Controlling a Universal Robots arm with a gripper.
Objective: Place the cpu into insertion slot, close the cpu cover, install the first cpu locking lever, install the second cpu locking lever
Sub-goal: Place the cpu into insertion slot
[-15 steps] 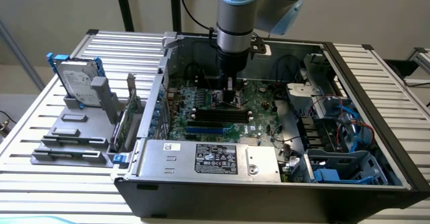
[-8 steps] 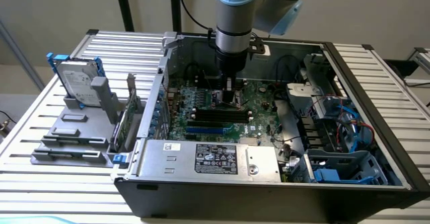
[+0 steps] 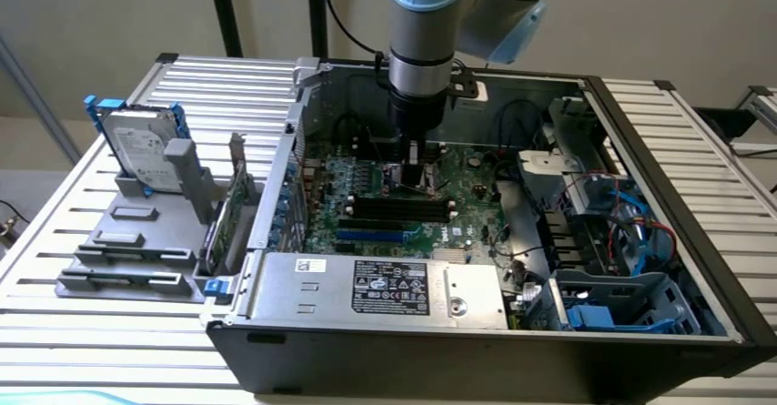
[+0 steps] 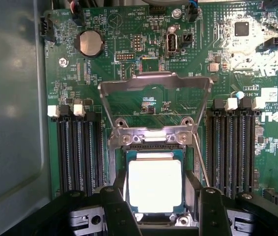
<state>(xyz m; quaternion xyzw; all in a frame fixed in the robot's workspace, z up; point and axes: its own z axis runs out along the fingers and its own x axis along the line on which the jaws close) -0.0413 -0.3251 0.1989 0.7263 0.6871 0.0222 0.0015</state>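
Jaws apart, one finger (image 4: 115, 212) each side of the cpu (image 4: 155, 184). Cpu lies flat in the insertion slot (image 4: 153, 140), silver face up. Just beyond, the cpu cover (image 4: 156, 79) is tipped up and open, w/ green board (image 4: 129, 29) showing thru its window. Memory slots (image 4: 77, 152) sit either side. Exterior view: arm (image 3: 425, 32) reaches down into the pc case (image 3: 486, 359) on the slatted surface (image 3: 218, 77).
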